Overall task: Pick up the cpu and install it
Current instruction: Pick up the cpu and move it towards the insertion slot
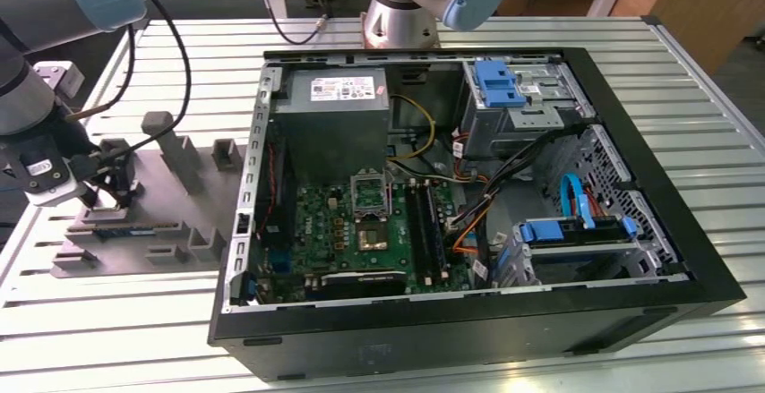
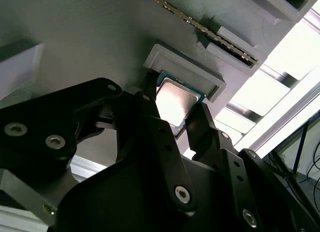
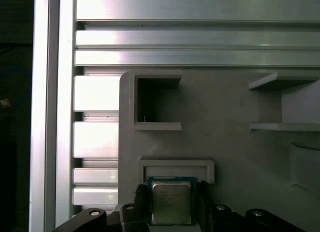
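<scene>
Fine print on the silvery metal top of the small flat square cpu point(image 3: 171, 202) point(image 2: 175, 99) is too small to read, as is the white label point(image 1: 349, 89) on the grey power-supply box point(image 1: 335, 133). The black two-fingered gripper point(image 1: 106, 198) point(image 2: 172, 104) point(image 3: 171, 204) clasps the cpu by two opposite edges, just at the walled nest of the grey plastic tray with upright posts point(image 1: 179, 223) point(image 3: 225, 142) beneath it. The tray rests on a table of ribbed aluminium slats point(image 1: 120, 321), and the open black computer case point(image 1: 478, 321) lies well apart from the gripper, toward the exterior view's right.
</scene>
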`<state>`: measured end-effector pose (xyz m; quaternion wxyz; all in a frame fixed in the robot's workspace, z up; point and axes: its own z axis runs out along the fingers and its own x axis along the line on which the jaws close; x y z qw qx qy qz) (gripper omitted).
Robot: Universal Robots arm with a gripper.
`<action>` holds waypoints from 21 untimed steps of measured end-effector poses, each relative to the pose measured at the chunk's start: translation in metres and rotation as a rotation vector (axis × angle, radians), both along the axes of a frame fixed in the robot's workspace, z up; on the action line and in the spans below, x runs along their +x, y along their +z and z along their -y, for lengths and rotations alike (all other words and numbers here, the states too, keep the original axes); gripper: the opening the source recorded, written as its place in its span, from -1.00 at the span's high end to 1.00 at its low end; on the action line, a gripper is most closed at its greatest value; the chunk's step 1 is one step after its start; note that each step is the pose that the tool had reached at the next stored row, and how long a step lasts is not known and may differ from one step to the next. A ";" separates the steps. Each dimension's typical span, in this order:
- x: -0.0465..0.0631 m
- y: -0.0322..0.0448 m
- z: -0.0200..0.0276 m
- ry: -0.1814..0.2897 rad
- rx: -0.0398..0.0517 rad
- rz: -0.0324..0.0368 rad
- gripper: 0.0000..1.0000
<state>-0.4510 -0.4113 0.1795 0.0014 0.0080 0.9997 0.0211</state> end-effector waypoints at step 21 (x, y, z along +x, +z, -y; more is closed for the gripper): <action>-0.001 0.0043 0.0000 0.000 0.0003 0.0001 -0.11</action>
